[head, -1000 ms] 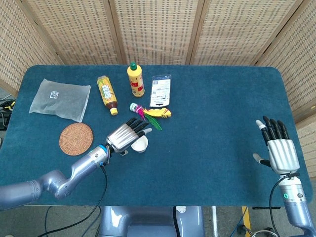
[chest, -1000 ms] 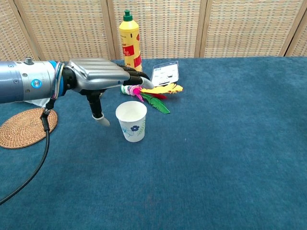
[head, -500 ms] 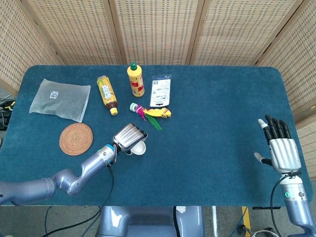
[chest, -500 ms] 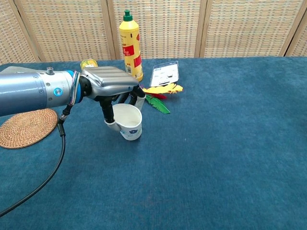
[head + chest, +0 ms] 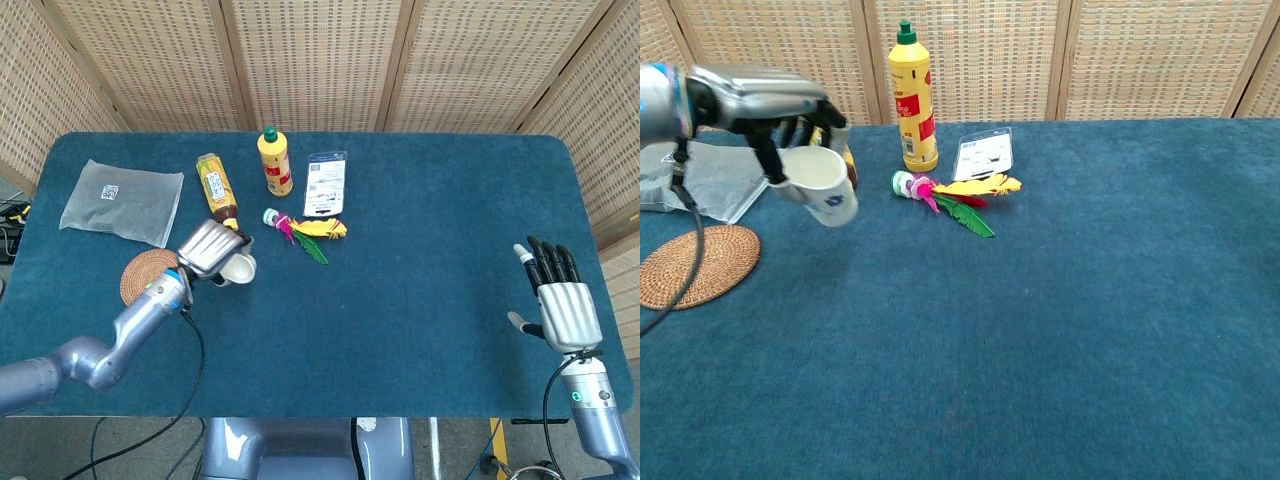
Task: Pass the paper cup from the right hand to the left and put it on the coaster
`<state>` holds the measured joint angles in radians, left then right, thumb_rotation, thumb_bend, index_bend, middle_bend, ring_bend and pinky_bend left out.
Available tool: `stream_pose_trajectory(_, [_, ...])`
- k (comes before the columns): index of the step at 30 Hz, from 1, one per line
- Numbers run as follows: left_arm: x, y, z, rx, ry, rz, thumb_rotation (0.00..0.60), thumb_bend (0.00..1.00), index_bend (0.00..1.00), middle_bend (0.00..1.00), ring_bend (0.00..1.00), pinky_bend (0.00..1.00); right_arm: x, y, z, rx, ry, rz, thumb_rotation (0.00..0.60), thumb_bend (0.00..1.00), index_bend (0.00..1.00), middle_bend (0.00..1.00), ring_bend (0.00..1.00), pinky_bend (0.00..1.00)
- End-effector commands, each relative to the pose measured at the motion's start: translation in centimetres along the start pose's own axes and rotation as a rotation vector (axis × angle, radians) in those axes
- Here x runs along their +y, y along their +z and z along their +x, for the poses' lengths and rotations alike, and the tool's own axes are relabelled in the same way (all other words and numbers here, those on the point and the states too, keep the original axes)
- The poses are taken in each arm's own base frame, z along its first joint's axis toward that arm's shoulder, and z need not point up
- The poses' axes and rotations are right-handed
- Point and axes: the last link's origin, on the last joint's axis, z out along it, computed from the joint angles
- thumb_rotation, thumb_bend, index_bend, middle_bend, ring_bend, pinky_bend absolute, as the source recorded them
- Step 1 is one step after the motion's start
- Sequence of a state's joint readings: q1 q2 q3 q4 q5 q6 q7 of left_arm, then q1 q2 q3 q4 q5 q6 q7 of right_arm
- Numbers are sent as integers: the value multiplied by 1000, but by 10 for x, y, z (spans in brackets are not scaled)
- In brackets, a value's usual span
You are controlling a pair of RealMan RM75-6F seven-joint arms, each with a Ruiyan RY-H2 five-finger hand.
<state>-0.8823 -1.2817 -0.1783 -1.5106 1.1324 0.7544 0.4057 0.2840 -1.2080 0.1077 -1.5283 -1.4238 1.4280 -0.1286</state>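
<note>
My left hand holds the white paper cup with a blue flower print, lifted off the table and tilted. The cup hangs just right of the round woven coaster, which lies flat on the blue cloth with nothing on it. My right hand stays open at the far right edge of the table in the head view, fingers spread, holding nothing; the chest view does not show it.
A yellow bottle stands at the back. An orange-labelled bottle lies next to it. A feather toy, a white card pack and a clear plastic bag lie nearby.
My left hand closed on the cup, raised it off the cloth and carried it left toward the coaster. The right hand barely moved.
</note>
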Motion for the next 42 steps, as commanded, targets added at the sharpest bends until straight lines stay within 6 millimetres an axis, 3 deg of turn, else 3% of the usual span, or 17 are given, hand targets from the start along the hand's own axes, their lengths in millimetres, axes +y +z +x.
stream_pose_trajectory(1, [-60, -50, -5, -91, -55, 139, 600, 0, 476, 500, 486, 481, -3, -1, 0, -1, -2, 6, 600, 0, 76, 0, 0, 0])
stream_pose_trajectory(6, [-98, -78, -23, -207, -118, 237, 600, 0, 475, 494, 477, 478, -6, 0, -1, -5, 0, 13, 600, 0, 76, 0, 0, 0])
stream_pose_trajectory(10, [-108, -84, -36, -260, -133, 261, 600, 0, 472, 489, 467, 474, -8, 0, -2, -5, -1, 17, 600, 0, 76, 0, 0, 0])
stream_pose_trajectory(28, [-110, -54, -70, -292, -132, 269, 600, 0, 459, 480, 455, 468, -6, 1, -4, -16, -2, 9, 600, 0, 76, 0, 0, 0])
stream_pose_trajectory(32, [-111, -50, -77, -301, -123, 276, 600, 0, 446, 470, 445, 379, -6, 0, -4, -13, -1, 9, 600, 0, 76, 0, 0, 0])
stream_pose_trajectory(34, [-111, -50, -79, -311, -124, 276, 600, 0, 367, 404, 380, 330, -6, 0, -4, -14, -1, 8, 600, 0, 76, 0, 0, 0])
stream_pose_trajectory(36, [-111, -53, -79, -333, -140, 271, 600, 0, 121, 173, 160, 215, -6, 0, -4, -13, 0, 7, 600, 0, 76, 0, 0, 0])
stream_pose_trajectory(38, [-113, -59, -72, -334, -168, 270, 600, 0, 4, 25, 23, 100, -6, 0, -3, -12, 2, 8, 600, 0, 76, 0, 0, 0])
stream_pose_trajectory(42, [-120, -79, -52, -281, -193, 274, 600, 0, 0, 0, 0, 0, -6, 0, -3, -10, 5, 10, 600, 0, 76, 0, 0, 0])
